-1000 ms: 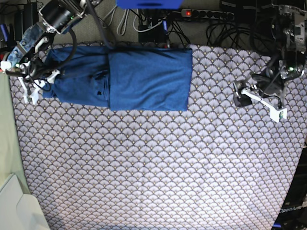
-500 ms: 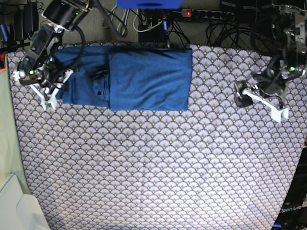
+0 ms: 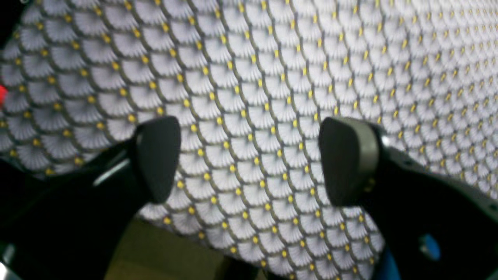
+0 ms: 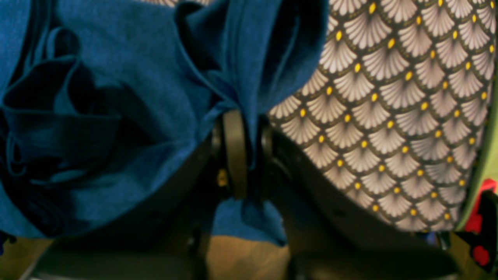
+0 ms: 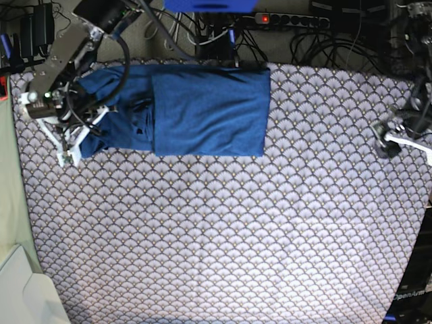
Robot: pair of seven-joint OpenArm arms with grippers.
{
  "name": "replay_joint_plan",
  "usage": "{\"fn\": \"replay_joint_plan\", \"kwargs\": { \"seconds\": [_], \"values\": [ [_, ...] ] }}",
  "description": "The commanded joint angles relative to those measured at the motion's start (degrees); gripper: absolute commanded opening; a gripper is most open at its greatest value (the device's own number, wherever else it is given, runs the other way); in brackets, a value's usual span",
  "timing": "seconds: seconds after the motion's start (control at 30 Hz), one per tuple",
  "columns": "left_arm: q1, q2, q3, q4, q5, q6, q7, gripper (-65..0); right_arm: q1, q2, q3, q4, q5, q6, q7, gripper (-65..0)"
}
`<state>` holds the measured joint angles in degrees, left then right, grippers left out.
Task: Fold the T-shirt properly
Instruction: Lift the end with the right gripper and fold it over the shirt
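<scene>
my right gripper (image 4: 243, 151) is closed on the t-shirt (image 5: 202, 111). in the right wrist view the two dark pads stand very near to each other, and a thin layer of the blue cloth is pressed between them. some blue cloth hangs also below the pads, and more of it lies bunched in deep folds on the left of that view. on the right of the same view i see the tablecloth (image 4: 393, 116) with its grey-white scallop pattern and small yellow dots.

in the base view the t-shirt lies at the far edge of the table, toward the left side of the picture. its main part is folded to a neat rectangle. the part on the left of this rectangle is more wrinkled, and there my right gripper (image 5: 74, 145) holds the cloth at its left end, near the table's left border.

my left gripper (image 3: 249, 159) is wide open. in the left wrist view its two dark fingers (image 3: 157, 155) stand well apart, and between them i see only the patterned tablecloth, no blue cloth. it holds nothing. in the base view this gripper (image 5: 401, 138) is at the right edge of the table, well apart from the t-shirt.

a power strip (image 5: 290, 20) with a red light and many black cables lie behind the table.
</scene>
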<state>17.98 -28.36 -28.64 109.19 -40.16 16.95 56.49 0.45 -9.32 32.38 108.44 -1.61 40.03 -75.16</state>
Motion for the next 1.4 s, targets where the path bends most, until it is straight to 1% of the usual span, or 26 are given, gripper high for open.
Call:
{"fn": "replay_joint_plan", "kwargs": {
  "seconds": [0.0,0.1,0.17,0.27,0.3,0.47,0.5,0.57,0.67,0.8,1.03,1.13,1.17,1.23,1.3,1.37],
  "values": [
    [0.44,-1.14,-2.08,0.92,-0.15,0.24,-0.8,-10.3,0.12,0.32,-0.07,1.05,0.33,-0.03,0.56,-65.0],
    [0.26,-1.22,-5.25,0.66,-0.15,0.24,-0.8,-10.3,0.04,0.32,-0.16,0.88,0.51,-0.03,0.12,-65.0],
    [0.18,-1.31,-7.09,0.4,-0.06,0.24,-0.8,-10.3,0.48,0.32,-0.51,0.88,1.04,-0.03,-1.64,-65.0],
    [0.09,-1.31,-9.55,0.22,0.47,0.24,-0.8,-10.2,0.3,0.32,-2.1,1.05,6.49,-0.03,-2.16,-65.0],
    [0.0,-1.31,-9.91,0.22,0.47,0.24,-0.8,-10.2,0.3,0.32,-3.06,1.14,7.63,-0.03,-2.16,-65.0],
    [-0.18,-1.4,-9.91,0.22,0.47,0.24,-0.8,-10.2,-0.93,0.32,-11.5,3.16,7.8,-0.03,-1.81,-65.0],
    [-0.26,-1.4,-9.91,0.22,0.47,0.24,-0.8,-10.2,-1.46,0.32,-13.79,3.95,7.89,-0.03,-1.28,-65.0],
    [-1.05,-1.4,-9.55,0.22,0.47,0.24,-0.8,-10.2,-2.34,0.32,-18.71,5.53,7.89,-0.03,1.79,-65.0],
    [-1.49,-1.4,-9.55,0.22,0.47,0.24,-0.8,-10.2,-3.66,0.32,-23.55,5.97,7.89,-0.03,4.78,-65.0],
    [-1.41,-1.4,-9.64,0.22,0.47,0.24,-0.8,-10.2,-4.98,0.32,-26.71,5.71,8.07,-0.03,6.28,-65.0],
    [-1.67,-1.4,-9.82,0.22,0.56,0.24,-0.8,-10.2,-8.14,0.32,-31.9,5.45,8.07,-0.25,12.34,-65.0],
    [-1.85,-1.4,-9.82,0.22,0.56,0.24,-0.8,-10.2,-8.05,0.32,-34.1,5.45,8.16,-12.91,14.45,-65.0],
    [-1.85,-1.4,-9.82,0.22,0.56,0.24,-0.8,-10.2,-7.79,0.32,-34.89,5.36,8.16,-16.6,15.16,-65.0],
    [-2.29,-1.4,-9.82,0.31,0.56,0.24,-0.8,-10.2,-7.7,0.32,-36.91,5.36,8.16,-22.84,17.0,-65.0],
    [-2.81,-1.4,-9.82,0.4,0.56,0.24,-0.8,-10.2,-7.79,0.32,-38.93,4.74,8.16,-27.42,18.67,-65.0],
    [-2.99,-1.4,-9.91,0.4,0.56,0.24,-0.8,-10.2,-7.7,0.32,-40.86,2.72,8.07,-30.93,19.55,-65.0]
  ]
}}
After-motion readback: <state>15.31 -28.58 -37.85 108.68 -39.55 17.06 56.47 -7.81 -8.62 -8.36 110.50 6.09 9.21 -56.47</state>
